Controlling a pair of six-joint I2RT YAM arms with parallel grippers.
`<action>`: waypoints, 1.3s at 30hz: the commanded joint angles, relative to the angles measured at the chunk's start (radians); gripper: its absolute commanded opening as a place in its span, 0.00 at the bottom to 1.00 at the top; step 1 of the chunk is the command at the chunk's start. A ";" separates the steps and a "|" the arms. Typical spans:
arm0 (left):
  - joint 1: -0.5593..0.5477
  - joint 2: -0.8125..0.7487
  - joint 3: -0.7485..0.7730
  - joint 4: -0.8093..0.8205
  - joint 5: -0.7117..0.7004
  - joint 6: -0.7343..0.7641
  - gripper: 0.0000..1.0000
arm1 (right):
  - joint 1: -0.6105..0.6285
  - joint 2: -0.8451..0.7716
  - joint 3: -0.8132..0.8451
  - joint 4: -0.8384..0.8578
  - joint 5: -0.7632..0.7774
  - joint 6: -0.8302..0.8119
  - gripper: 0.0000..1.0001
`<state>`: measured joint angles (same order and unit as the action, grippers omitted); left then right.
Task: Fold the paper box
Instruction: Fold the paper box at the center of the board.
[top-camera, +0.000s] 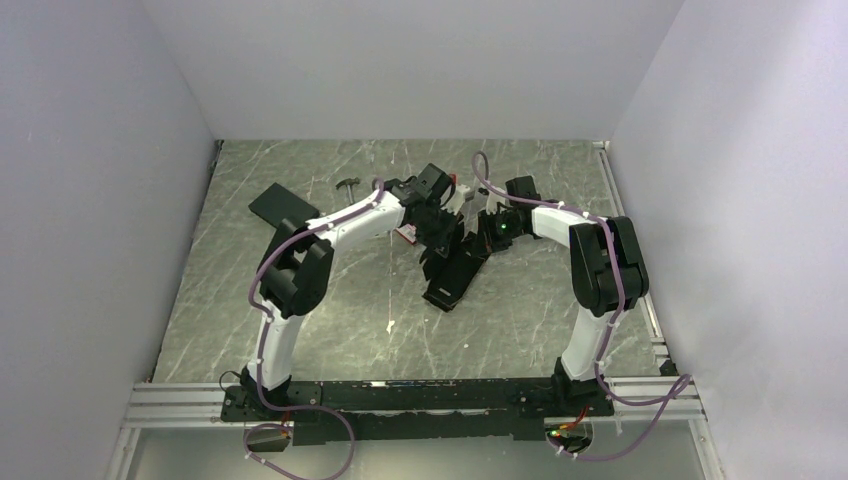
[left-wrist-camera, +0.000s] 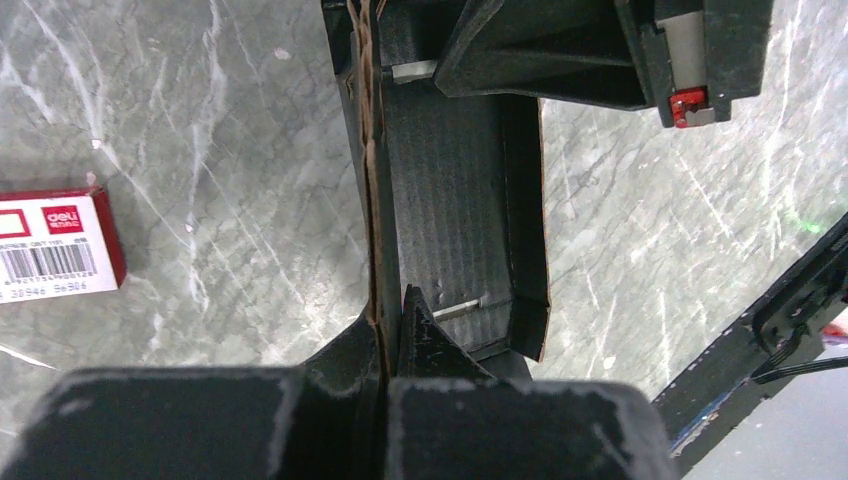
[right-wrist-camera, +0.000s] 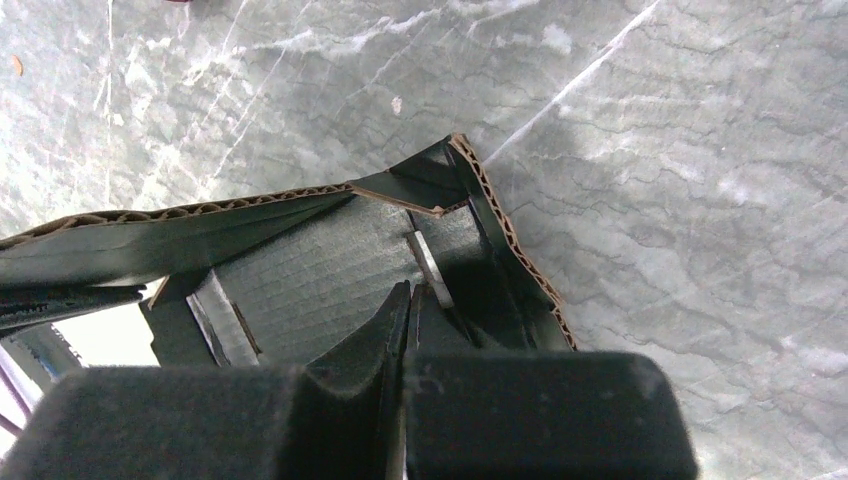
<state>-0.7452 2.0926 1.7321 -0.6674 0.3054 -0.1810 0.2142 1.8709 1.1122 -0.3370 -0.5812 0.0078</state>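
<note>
The left gripper (left-wrist-camera: 392, 312) is pinched shut on a brown-edged corrugated wall of the paper box (top-camera: 452, 278). The box is matte black and half-raised at the centre of the table (top-camera: 330, 330), slanting toward 7 o'clock. At its 1 o'clock end the right gripper (right-wrist-camera: 410, 295) is closed with its tips inside a folded corner; whether it holds cardboard is unclear.

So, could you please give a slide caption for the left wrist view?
Left gripper shut on a wall of the paper box; small red-and-white carton on the marbled table.
</note>
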 joint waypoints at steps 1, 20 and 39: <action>-0.045 0.013 0.009 0.179 0.218 -0.098 0.00 | 0.039 -0.006 0.005 0.101 -0.042 0.002 0.00; 0.067 -0.122 -0.168 0.312 0.163 -0.144 0.00 | 0.043 -0.251 0.087 -0.022 -0.105 -0.161 0.44; 0.185 -0.662 -0.590 0.918 0.051 -0.276 0.00 | -0.248 -0.592 -0.006 0.248 -0.775 -0.002 0.85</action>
<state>-0.5976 1.5215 1.1984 0.0254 0.3458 -0.3862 -0.0170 1.3014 1.1896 -0.3382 -1.1522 -0.2203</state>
